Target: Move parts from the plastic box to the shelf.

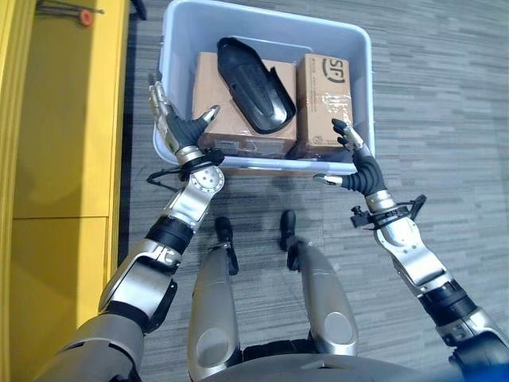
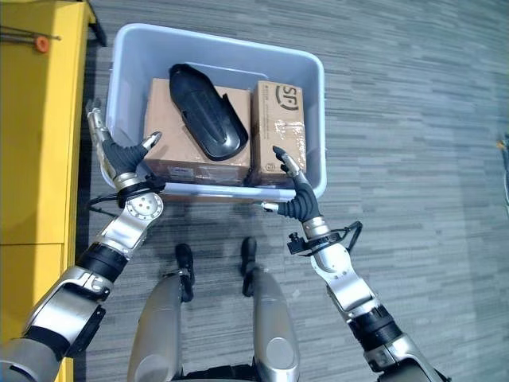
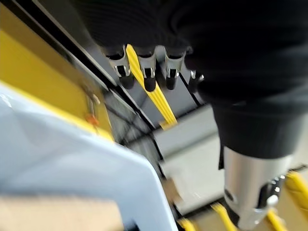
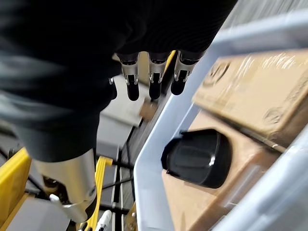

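Both hands hang spread and empty at the box's [image 1: 184, 32] near rim, the left hand [image 1: 173, 126] at one corner, the right hand [image 1: 355, 163] by the other, probably to reach in. The black part [image 1: 253, 86] lies on the left of two cartons [image 1: 231, 119] inside; the yellow shelf [image 1: 56, 119] stands just left.

1. The plastic box [image 1: 362, 48] is pale blue-grey all over, plain, with no pattern;
2. the two cardboard boxes [image 1: 231, 119] inside it are brown, the smaller one [image 1: 324, 103] with dark print on its top and shiny clear tape;
3. the part [image 1: 253, 83] lying on the larger one is glossy black;
4. the shelf [image 1: 64, 119] is bright yellow, with an orange-red knob [image 1: 85, 17] on it;
5. the floor [image 1: 445, 119] is grey carpet in narrow streaked strips;
6. the left hand [image 1: 176, 127] and the right hand [image 1: 354, 155] are silver with dark tips and black ribbed covers.
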`<state>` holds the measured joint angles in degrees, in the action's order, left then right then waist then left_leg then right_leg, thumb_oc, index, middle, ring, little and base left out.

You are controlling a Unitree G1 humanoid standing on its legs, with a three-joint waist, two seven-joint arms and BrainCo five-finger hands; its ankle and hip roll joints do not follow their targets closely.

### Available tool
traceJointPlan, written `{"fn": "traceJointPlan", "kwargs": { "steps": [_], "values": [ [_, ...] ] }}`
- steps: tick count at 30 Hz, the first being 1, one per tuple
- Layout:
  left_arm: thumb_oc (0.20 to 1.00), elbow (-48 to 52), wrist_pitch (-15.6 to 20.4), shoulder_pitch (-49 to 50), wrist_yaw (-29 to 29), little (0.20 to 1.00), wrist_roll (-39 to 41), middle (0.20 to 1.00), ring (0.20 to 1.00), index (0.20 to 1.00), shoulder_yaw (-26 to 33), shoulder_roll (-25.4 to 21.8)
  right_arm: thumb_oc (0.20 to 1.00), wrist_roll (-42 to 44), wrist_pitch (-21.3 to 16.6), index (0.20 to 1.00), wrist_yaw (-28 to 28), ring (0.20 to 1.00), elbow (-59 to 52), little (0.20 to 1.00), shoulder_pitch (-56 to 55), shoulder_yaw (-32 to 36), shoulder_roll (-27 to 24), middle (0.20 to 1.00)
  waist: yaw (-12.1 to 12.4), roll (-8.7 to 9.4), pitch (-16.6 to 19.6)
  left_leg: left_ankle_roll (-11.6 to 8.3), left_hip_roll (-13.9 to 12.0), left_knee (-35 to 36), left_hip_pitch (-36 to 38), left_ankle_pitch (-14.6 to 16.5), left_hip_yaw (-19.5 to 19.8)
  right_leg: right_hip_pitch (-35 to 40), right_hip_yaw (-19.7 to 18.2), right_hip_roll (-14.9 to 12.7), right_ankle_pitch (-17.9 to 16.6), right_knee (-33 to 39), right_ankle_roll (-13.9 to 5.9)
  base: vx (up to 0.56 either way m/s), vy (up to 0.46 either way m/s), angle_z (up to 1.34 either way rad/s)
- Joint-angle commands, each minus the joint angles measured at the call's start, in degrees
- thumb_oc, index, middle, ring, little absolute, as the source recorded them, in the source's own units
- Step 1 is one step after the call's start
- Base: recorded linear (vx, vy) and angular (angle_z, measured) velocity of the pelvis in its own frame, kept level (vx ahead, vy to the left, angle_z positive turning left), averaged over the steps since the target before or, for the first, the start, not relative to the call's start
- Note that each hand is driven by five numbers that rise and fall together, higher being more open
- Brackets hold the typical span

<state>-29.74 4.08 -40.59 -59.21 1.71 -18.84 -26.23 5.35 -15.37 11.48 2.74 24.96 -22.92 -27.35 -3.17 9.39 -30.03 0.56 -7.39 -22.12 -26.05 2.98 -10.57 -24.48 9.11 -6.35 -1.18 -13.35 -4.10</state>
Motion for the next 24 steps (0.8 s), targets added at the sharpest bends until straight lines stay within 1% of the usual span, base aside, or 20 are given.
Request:
{"fn": "traceJointPlan", "kwargs": {
  "steps": [1, 5, 8, 11, 14, 17, 18, 20, 21, 24],
  "values": [
    [1.000, 2.9, 1.3, -1.7, -3.1, 1.000, -2.2, 1.000, 1.000, 1.000, 1.1, 1.2, 1.000, 0.7, -0.5, 1.000, -0.7, 1.000, -6.5, 1.000, 1.3, 2.9, -3.8, 1.000, -0.9, 0.35, 0.2, -6.19, -7.2, 3.2, 7.8, 0.7, 1.9, 5.6, -0.5, -4.0, -0.4, 0.5, -4.65, 0.05, 0.053, -0.55],
    [1.000, 2.4, 3.0, -0.2, -3.2, 1.000, -1.0, 1.000, 1.000, 1.000, 3.1, 1.4, 1.000, 1.9, 0.7, 1.000, -3.5, 1.000, -8.1, 1.000, 2.1, 3.3, -6.3, 1.000, -1.1, -0.19, 0.5, -7.38, -8.8, 5.2, 9.4, -1.4, 0.6, 6.2, 0.2, -4.4, 0.9, -0.7, -4.22, 0.08, 0.062, -0.23],
    [1.000, 2.4, 3.1, 0.5, -3.0, 1.000, -0.3, 1.000, 1.000, 1.000, 3.8, 1.2, 1.000, 1.5, 0.9, 1.000, -4.0, 1.000, -9.3, 1.000, 1.5, 3.5, -7.4, 1.000, -1.2, -0.13, 0.9, -7.62, -9.2, 5.1, 9.5, -1.5, 0.7, 6.1, -0.2, -4.1, 2.0, -2.1, -3.80, 0.08, 0.010, -0.11],
    [1.000, 1.9, 3.7, 1.4, -2.1, 1.000, -0.4, 1.000, 1.000, 1.000, 4.1, 1.4, 1.000, 0.2, -0.5, 1.000, -3.7, 1.000, -9.7, 1.000, 0.4, 3.5, -7.8, 1.000, -1.2, 0.37, 1.5, -8.03, -10.1, 5.2, 9.8, -1.9, 0.9, 6.4, -0.3, -3.4, 2.9, -2.8, -3.35, 0.09, -0.049, 0.02],
    [1.000, 2.1, 3.5, 2.0, -1.2, 1.000, -1.2, 1.000, 1.000, 1.000, 3.9, 1.6, 1.000, -0.8, -1.4, 1.000, -3.2, 1.000, -10.4, 1.000, -0.1, 3.8, -8.4, 1.000, -1.3, 0.98, 1.9, -8.46, -11.3, 6.3, 10.2, -2.6, 0.9, 6.9, -0.4, -2.6, 3.5, -3.0, -3.01, 0.10, -0.081, 0.08],
    [1.000, 2.3, 4.1, 2.7, 0.4, 1.000, 3.0, 1.000, 1.000, 1.000, 4.2, 2.6, 1.000, -1.7, -1.3, 1.000, -2.1, 1.000, -10.6, 1.000, -0.5, 3.9, -8.7, 1.000, -1.2, 1.28, 1.9, -8.65, -12.1, 5.5, 9.6, -2.8, 1.7, 6.8, -0.9, -1.6, 4.7, -4.4, -2.33, 0.12, -0.108, 0.06],
    [1.000, 1.9, 3.4, 2.6, 0.5, 1.000, 5.6, 1.000, 1.000, 1.000, 4.5, 3.3, 1.000, -1.4, -1.2, 1.000, -1.4, 1.000, -10.4, 1.000, -0.8, 4.0, -8.5, 1.000, -1.1, 1.66, 1.9, -8.76, -12.8, 4.9, 9.0, -2.8, 2.1, 6.6, -0.9, -1.1, 5.2, -5.2, -2.04, 0.14, -0.140, 0.00],
    [1.000, 1.0, 1.9, 2.5, -1.9, 1.000, 6.7, 1.000, 1.000, 1.000, 5.4, 3.8, 1.000, -1.5, -1.2, 1.000, -0.9, 1.000, -10.4, 1.000, -1.1, 4.3, -8.1, 1.000, -1.2, 2.12, 1.8, -8.88, -13.5, 4.1, 8.3, -2.8, 2.3, 6.1, -1.0, -0.4, 5.6, -6.1, -1.76, 0.10, -0.119, 0.04],
    [1.000, -0.1, 1.6, 2.0, -2.8, 1.000, 8.6, 1.000, 1.000, 1.000, 6.1, 3.8, 1.000, -1.3, -0.9, 1.000, -0.7, 1.000, -10.5, 1.000, -1.1, 4.5, -7.9, 1.000, -1.4, 2.47, 1.7, -9.00, -13.8, 3.5, 7.8, -2.6, 2.4, 5.8, -1.1, 0.0, 5.8, -6.4, -1.63, 0.07, -0.092, 0.12],
    [1.000, -3.5, 1.8, -0.5, -1.4, 1.000, 12.9, 1.000, 1.000, 1.000, 8.2, 3.6, 1.000, -0.9, 0.0, 1.000, -0.7, 1.000, -11.0, 1.000, -0.9, 5.1, -7.7, 1.000, -1.9, 3.42, 1.0, -9.06, -14.6, 1.6, 6.3, -2.1, 2.5, 4.7, -1.4, 1.0, 6.2, -7.5, -1.22, 0.04, -0.069, 0.02]
  ]
}}
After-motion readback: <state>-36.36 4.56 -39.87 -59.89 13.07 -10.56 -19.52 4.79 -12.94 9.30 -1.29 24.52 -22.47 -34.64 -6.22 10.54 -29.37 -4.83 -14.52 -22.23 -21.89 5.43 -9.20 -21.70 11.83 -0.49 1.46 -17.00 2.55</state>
